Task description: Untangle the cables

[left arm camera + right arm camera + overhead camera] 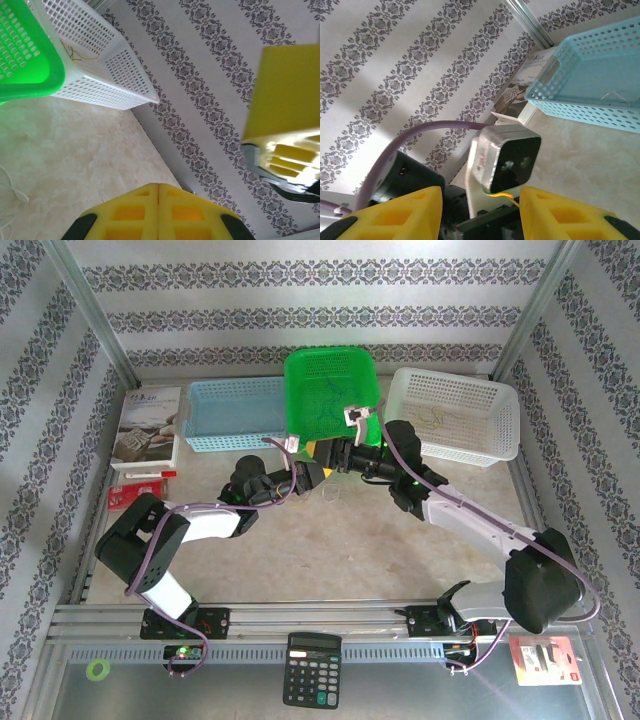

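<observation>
Pale white cable lies curled on table, axis unclear; left pincer closed, right pincer open.

Back wall: pale wallpaper, horizontal bands of grey damask motif. Left wall and right wall carry the same paper, bands running front to back. Bare metal posts stand at both far corners of the worktop. Worktop beige, faintly marbled, matte. Slotted aluminium rail along its near edge. Light even and diffuse; shadows soft.
</observation>
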Motion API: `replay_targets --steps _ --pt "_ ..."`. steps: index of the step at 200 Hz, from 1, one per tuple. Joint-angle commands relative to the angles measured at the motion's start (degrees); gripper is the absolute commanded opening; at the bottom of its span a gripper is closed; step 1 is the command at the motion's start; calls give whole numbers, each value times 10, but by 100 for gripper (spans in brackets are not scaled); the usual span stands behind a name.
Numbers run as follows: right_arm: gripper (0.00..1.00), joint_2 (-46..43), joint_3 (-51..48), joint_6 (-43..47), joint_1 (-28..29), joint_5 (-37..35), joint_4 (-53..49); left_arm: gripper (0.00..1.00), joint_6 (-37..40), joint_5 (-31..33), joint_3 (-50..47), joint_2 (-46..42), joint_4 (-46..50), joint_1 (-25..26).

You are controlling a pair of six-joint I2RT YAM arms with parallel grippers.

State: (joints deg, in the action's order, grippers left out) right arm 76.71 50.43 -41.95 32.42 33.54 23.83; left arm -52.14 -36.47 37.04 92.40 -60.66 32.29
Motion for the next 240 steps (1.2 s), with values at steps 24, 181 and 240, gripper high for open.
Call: replay_targets --steps 24,181,240 --pt "44 26 8 -14 12 3 45 5 5 -13 21 -14 -5 7" --pt "0 42 17 -39 22 16 84 5 10 -13 16 -13 -7 7" --pt "0 -22 0 -39 -44 -7 70 21 25 -8 2 -17 -7 7"
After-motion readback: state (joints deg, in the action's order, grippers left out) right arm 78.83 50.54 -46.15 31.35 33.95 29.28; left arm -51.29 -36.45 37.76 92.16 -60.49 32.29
